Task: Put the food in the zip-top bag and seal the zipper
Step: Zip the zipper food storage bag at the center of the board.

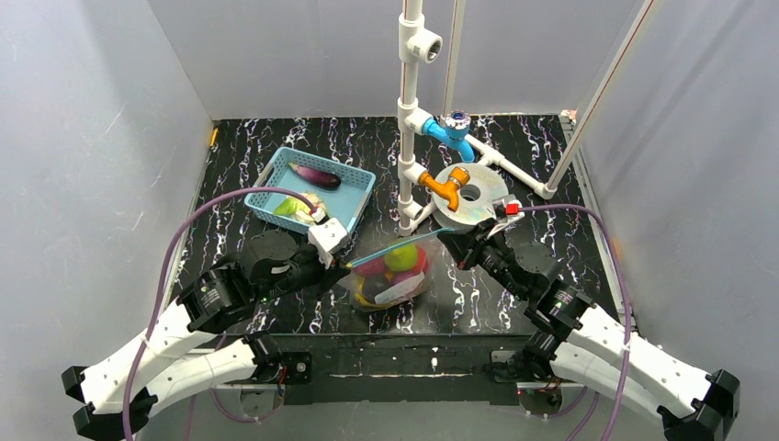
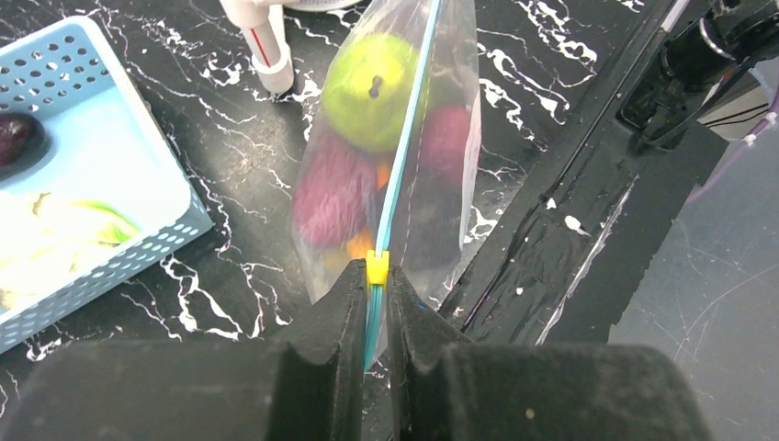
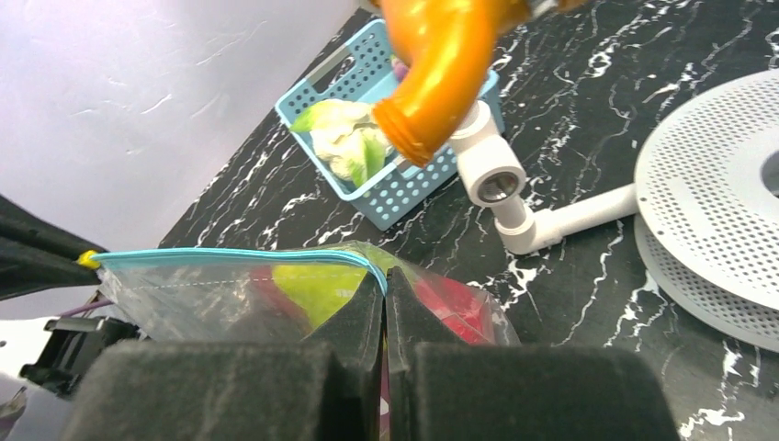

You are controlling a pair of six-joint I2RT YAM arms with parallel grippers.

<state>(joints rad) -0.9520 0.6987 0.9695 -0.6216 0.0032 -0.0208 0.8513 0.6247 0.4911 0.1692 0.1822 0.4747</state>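
Left gripper and right gripper are both clamped on the zip-top bag, which is stretched between them near the blue basket. The bag holds food. The left pinches the zipper at its yellow slider, and the right pinches the opposite corner. Sealing looks to be the step in hand. The strip reads as one closed line, so the next move probably calls for a gentle release.
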